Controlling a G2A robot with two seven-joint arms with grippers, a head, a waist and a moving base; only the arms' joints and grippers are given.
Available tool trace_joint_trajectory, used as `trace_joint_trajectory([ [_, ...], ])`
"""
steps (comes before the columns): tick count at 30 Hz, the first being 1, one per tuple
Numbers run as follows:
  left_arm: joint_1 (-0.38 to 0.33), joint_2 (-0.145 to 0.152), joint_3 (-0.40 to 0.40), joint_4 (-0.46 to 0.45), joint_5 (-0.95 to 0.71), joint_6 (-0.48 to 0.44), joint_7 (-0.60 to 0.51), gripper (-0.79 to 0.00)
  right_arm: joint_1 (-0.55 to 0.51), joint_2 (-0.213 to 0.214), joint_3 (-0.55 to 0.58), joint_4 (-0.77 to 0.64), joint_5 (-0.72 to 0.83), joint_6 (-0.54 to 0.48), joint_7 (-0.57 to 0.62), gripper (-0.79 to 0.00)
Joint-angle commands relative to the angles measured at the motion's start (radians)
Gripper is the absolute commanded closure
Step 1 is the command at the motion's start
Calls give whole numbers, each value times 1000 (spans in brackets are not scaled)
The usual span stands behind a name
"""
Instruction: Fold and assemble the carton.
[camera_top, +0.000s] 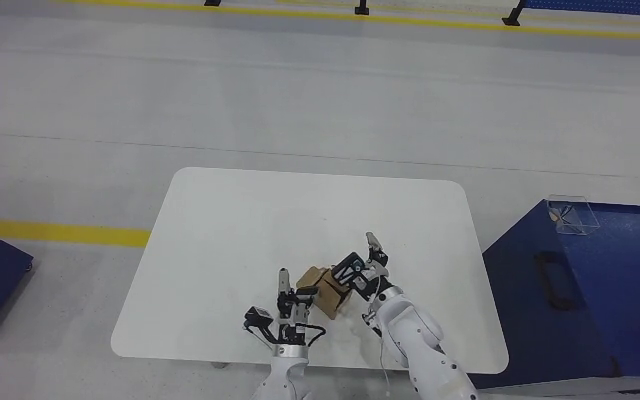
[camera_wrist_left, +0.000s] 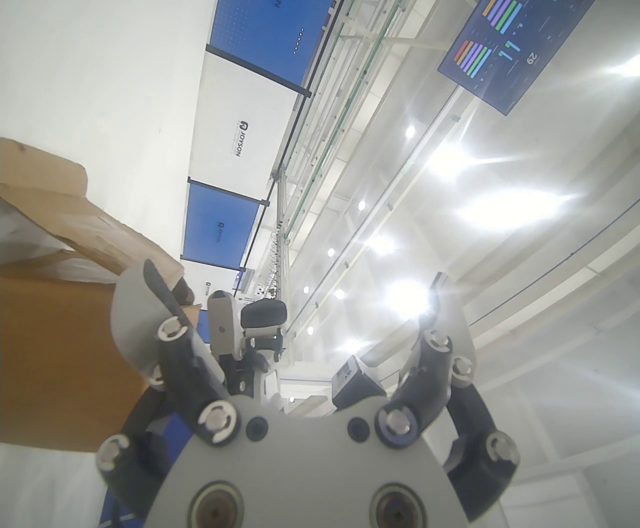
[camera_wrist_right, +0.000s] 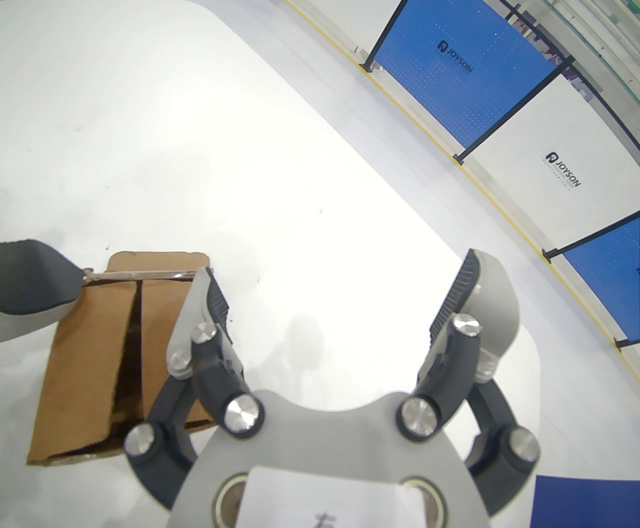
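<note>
On the near part of the white table (camera_top: 250, 220), the left gripper (camera_wrist_left: 295, 310) sits at the left of the group. Its jaws are spread wide and hold nothing. It points upward, and one of its fingers (camera_wrist_left: 150, 300) lies just beside the carton's raised flap, seemingly touching it.

The carton (camera_wrist_right: 95, 350) sits between the two grippers, close to the table's near edge. It is brown cardboard and only partly formed. Two flaps on its upper face meet with a dark gap between them, and a rounded tab sticks out at the far end.

To the right, the right gripper (camera_wrist_right: 340, 295) is also wide open and empty, hanging just beside the carton, with one finger (camera_wrist_right: 210, 300) over its right edge.

The carton is probably very light, with stiff panels that bend readily only along the creases. It would likely slide on the smooth table and dent under a hard squeeze. The best hold is probably a pinch on a flap's free edge, with the other gripper bracing a side wall.
</note>
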Motion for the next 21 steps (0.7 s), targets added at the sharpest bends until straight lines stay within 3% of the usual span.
trace_joint_trajectory([
  [1, 8, 1, -11, -9, 15, 21, 23, -785, -3, 1, 12, -12, 11, 10, -4, -785],
  [3, 18, 2, -13, -28, 23, 65, 33, -785, -7, 3, 26, -22, 24, 13, -7, -785],
  [8, 87, 7, -9, -104, 100, 56, 45, -785, -15, 8, 60, -32, 36, 13, -1, -785],
  [11, 113, 7, 6, -126, 126, 120, 52, -785, -16, 11, 76, -30, 49, 13, 1, -785],
  [17, 107, 0, 55, -126, 167, 241, 49, -785, -21, 14, 94, -36, 63, 8, 3, -785],
  [21, 58, -8, 80, -78, 144, 226, 4, -785, -28, 15, 107, -43, 87, 14, 1, -785],
])
